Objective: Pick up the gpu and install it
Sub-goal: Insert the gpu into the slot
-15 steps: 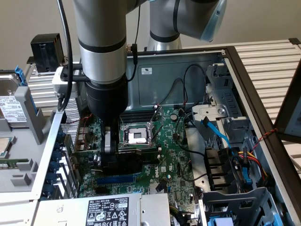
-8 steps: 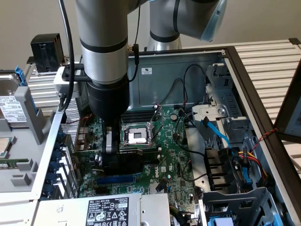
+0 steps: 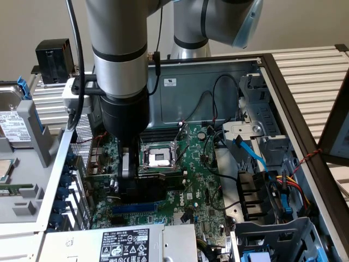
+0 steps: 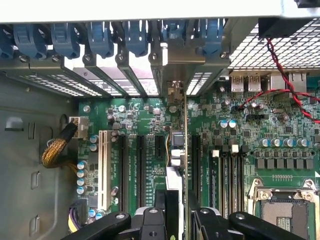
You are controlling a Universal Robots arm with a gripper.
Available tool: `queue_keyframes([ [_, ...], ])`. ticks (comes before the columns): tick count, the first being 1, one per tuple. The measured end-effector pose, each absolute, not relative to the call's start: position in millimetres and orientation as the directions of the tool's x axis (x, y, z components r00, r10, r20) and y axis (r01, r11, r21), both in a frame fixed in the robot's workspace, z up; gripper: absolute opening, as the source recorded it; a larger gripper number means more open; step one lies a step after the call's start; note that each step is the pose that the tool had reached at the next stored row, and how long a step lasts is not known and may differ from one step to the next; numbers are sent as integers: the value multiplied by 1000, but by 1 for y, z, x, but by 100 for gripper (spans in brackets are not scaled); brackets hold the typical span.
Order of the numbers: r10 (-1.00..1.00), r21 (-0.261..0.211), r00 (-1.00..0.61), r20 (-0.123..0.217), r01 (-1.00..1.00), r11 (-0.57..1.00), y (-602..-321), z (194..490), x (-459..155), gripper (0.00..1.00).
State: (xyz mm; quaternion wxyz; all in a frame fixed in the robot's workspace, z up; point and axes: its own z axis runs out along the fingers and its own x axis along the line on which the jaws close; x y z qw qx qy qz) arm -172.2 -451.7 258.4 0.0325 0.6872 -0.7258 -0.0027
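Fingers (image 4: 150,222) on your arm are clamped on the gpu (image 3: 144,188), which stands on edge over the motherboard's (image 4: 135,120) expansion slots. You see its bracket end at the case's (image 3: 218,71) rear openings.

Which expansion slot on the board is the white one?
The long slot farthest from the CPU socket, beside the row of capacitors; every other slot is black or blue.

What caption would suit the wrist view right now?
Gripper holding the gpu edge-on over the motherboard slots, its far end toward the blue rear clips.
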Motion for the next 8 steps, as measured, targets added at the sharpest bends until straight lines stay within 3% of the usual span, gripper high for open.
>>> queue_keyframes([
  [8,-997,46,-60,44,-997,62,-452,257,-174,27],
])
